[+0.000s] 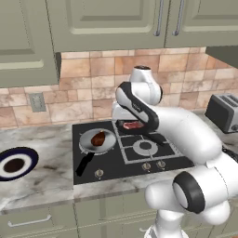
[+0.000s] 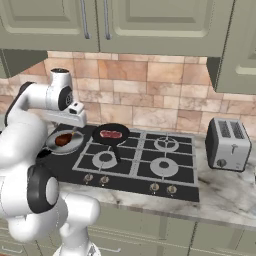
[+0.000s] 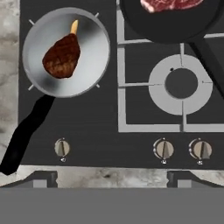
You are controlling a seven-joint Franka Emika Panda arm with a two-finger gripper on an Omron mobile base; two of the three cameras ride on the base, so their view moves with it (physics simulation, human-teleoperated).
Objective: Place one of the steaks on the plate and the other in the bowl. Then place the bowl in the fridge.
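1. Far left on the surface (image 1: 51,162), the plate (image 1: 16,163) sits bare, well apart from the stove (image 1: 139,151), so a weakly gripped steak could slip off on the way across.
2. The dark steak (image 3: 61,56) lies in the silver pan (image 3: 94,52) on the stove's left; it is flat, so I judge a shallow pinch may skid off it or nudge the pan.
3. My fingers (image 3: 112,178) hang spread wide above the knobs, holding nothing.
4. The pink steak (image 2: 111,133) rests in the black pan (image 2: 111,139), right of the silver one; its handle could catch me.
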